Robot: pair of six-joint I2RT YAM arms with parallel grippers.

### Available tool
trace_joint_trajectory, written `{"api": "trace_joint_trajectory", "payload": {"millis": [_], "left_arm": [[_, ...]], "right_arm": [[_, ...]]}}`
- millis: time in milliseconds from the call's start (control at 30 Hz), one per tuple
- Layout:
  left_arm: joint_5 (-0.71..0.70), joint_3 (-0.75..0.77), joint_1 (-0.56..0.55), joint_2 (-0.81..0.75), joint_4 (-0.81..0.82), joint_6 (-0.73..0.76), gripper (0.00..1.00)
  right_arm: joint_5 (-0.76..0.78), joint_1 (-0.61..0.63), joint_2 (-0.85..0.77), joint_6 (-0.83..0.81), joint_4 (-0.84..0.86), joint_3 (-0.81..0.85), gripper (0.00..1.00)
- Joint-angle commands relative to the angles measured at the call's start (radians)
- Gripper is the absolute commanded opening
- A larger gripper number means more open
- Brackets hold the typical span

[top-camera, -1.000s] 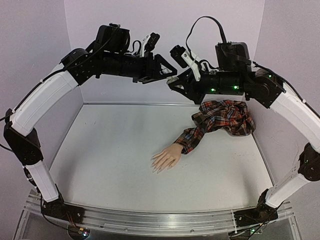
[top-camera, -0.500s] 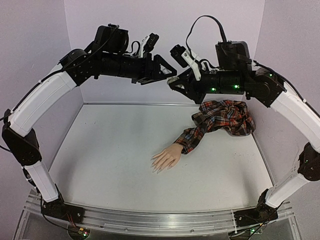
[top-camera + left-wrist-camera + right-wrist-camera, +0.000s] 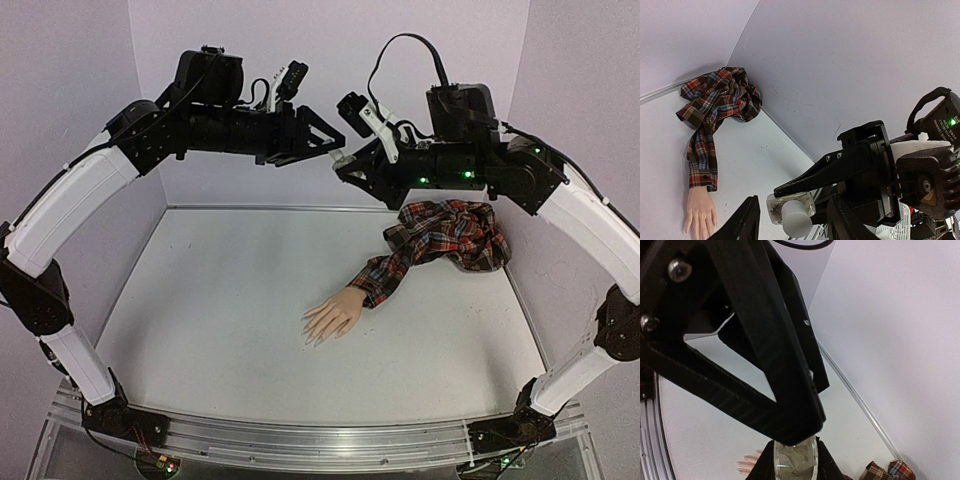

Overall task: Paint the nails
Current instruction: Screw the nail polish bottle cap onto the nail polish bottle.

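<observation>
The mannequin hand (image 3: 332, 316) lies palm down mid-table, its tiny pale nails (image 3: 312, 336) pointing toward the near left; it also shows in the left wrist view (image 3: 701, 212). Both grippers meet high in the air over the back of the table. My right gripper (image 3: 347, 166) is shut on a small clear bottle (image 3: 794, 460) with a white cap (image 3: 796, 220). My left gripper (image 3: 334, 142) is open, its fingers (image 3: 746, 222) standing on either side of the cap without gripping it.
The red plaid shirt sleeve (image 3: 445, 235) trails from the hand's wrist to a bunched heap at the back right corner. Purple walls close in the back and both sides. An aluminium rail (image 3: 300, 440) runs along the near edge.
My left arm has drawn back a little to the left and upward, away from the bottle. The right arm, the bottle and the hand have stayed put.
</observation>
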Motion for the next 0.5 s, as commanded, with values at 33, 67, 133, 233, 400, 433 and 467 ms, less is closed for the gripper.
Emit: {"api": "trace_joint_trajectory", "payload": {"millis": [33, 67, 133, 233, 400, 433, 467], "left_arm": [[0.005, 0.000, -0.004, -0.037, 0.040, -0.001, 0.42], [0.007, 0.003, -0.004, -0.035, 0.042, -0.001, 0.41], [0.013, 0.011, -0.004, -0.028, 0.043, -0.001, 0.37], [0.023, 0.011, -0.005, -0.020, 0.043, -0.002, 0.36], [0.024, 0.011, -0.008, -0.016, 0.040, 0.004, 0.28], [0.025, 0.012, -0.009, -0.016, 0.040, 0.007, 0.25], [0.026, 0.014, -0.010, -0.014, 0.039, 0.012, 0.19]], "right_arm": [[0.017, 0.008, 0.000, 0.003, 0.022, 0.048, 0.00], [0.015, 0.008, 0.001, 0.003, 0.022, 0.049, 0.00], [0.018, 0.009, 0.003, 0.003, 0.022, 0.052, 0.00], [0.021, 0.009, 0.006, 0.006, 0.022, 0.057, 0.00], [0.021, 0.010, 0.010, 0.007, 0.022, 0.062, 0.00], [0.018, 0.010, 0.011, 0.009, 0.022, 0.064, 0.00], [0.015, 0.011, 0.013, 0.012, 0.022, 0.067, 0.00]]}}
